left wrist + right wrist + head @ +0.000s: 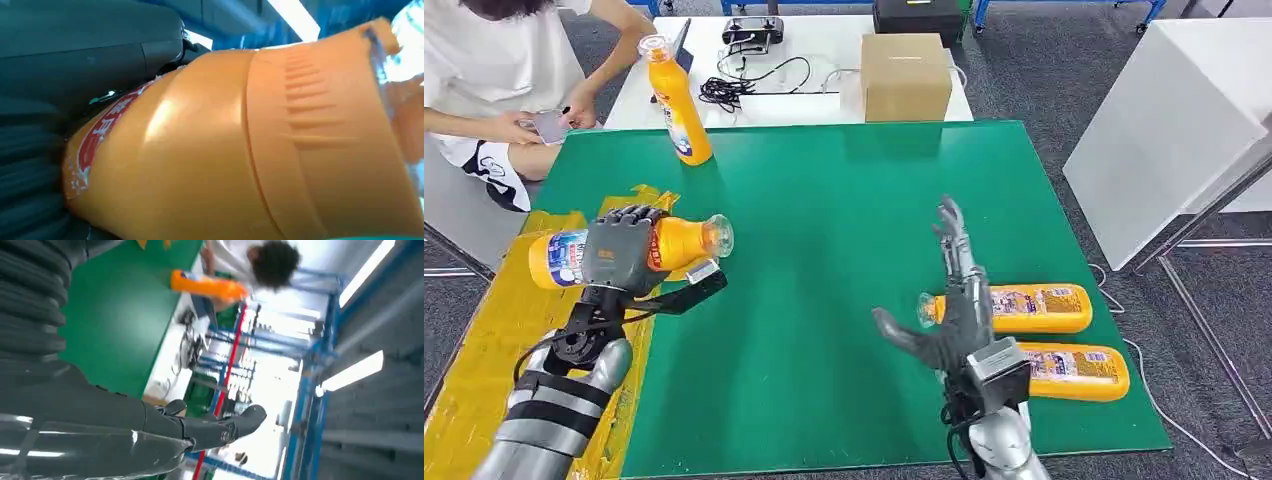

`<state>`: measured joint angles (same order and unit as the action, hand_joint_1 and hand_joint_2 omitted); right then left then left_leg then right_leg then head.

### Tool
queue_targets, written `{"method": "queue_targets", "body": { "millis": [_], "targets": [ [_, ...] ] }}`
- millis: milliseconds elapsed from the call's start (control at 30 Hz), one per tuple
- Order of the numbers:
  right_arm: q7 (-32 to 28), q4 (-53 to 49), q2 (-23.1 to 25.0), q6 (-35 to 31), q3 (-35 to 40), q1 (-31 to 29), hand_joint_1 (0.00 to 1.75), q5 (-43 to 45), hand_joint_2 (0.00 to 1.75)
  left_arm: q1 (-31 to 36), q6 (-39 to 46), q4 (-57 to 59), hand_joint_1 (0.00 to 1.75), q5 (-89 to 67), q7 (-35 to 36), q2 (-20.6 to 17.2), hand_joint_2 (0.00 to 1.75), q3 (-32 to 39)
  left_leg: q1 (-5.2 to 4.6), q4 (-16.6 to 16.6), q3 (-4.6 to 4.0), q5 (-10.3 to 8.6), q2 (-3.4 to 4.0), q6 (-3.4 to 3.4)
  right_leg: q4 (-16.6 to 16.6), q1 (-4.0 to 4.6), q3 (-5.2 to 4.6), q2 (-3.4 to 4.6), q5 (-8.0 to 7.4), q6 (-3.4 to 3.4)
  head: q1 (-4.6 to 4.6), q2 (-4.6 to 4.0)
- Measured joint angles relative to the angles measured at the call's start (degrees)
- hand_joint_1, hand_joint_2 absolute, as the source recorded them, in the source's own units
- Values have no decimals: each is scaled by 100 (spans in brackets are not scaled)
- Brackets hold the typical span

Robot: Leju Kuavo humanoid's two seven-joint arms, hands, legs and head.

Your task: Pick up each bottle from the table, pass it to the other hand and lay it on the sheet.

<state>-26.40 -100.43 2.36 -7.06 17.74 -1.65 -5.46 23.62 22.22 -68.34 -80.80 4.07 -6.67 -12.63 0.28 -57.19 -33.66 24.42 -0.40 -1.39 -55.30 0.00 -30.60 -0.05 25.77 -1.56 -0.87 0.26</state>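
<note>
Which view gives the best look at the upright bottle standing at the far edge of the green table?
The head view: the upright bottle shows whole, cap to base, standing near the table's far left corner, close to a seated person. The right wrist view shows it small, blurred and turned sideways. The left wrist view shows a different bottle, gripped by the left hand.

— Where does the held bottle [629, 250] sit?
— In the left hand [616, 252], lying sideways over the left edge of the table [824, 250], above the sheet [484, 340] that runs along that side.
— And the right hand [949, 300]?
— Over the table's right half, just left of two lying bottles [1034, 308]; one lies behind the other, both near the right edge.
— Anything farther back?
— A standing bottle [679, 100] at the far left corner. Behind the table a box [905, 77] and cables [744, 85] rest on a second table [824, 60]; a person [504, 70] sits at far left.
</note>
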Motion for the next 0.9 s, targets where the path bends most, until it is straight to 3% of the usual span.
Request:
{"method": "queue_targets", "body": {
  "millis": [267,300,333,567,700,900],
  "targets": [
    [55,-208,-26,-11,-669,77,0,57,175,451,-286,1742,175,459,-18,-111,175,-11,-5,-1,-7,1,-1,0,-1,-2,-4,0,0,-1,2,0],
    [55,-207,-26,-13,-703,77,0,52,175,496,-288,1943,134,549,-79,-111,175,-9,-5,-1,-7,1,-2,0,-1,-2,-4,0,0,-1,-2,0],
    [57,-207,-26,-17,-727,77,0,35,175,527,-301,2127,0,648,-144,-111,175,-5,-5,-1,-7,1,-2,0,-1,-2,-4,0,0,-1,0,0],
    [166,-175,-26,-103,-769,51,0,-68,175,704,-157,3075,0,1500,-704,0,175,236,-3,0,-1,0,-8,0,-1,-1,4,-2,0,-1,0,0],
    [205,-140,-26,-238,-782,47,0,-147,175,672,182,3184,0,1989,-1111,116,175,433,-3,1,-1,0,-8,0,-1,-1,5,-2,0,-1,2,0],
    [216,-129,-26,-258,-784,47,0,-168,175,657,265,3184,0,2098,-1189,160,175,490,-3,1,-1,0,-8,0,-1,-1,5,-2,0,-1,0,0]
  ]
}}
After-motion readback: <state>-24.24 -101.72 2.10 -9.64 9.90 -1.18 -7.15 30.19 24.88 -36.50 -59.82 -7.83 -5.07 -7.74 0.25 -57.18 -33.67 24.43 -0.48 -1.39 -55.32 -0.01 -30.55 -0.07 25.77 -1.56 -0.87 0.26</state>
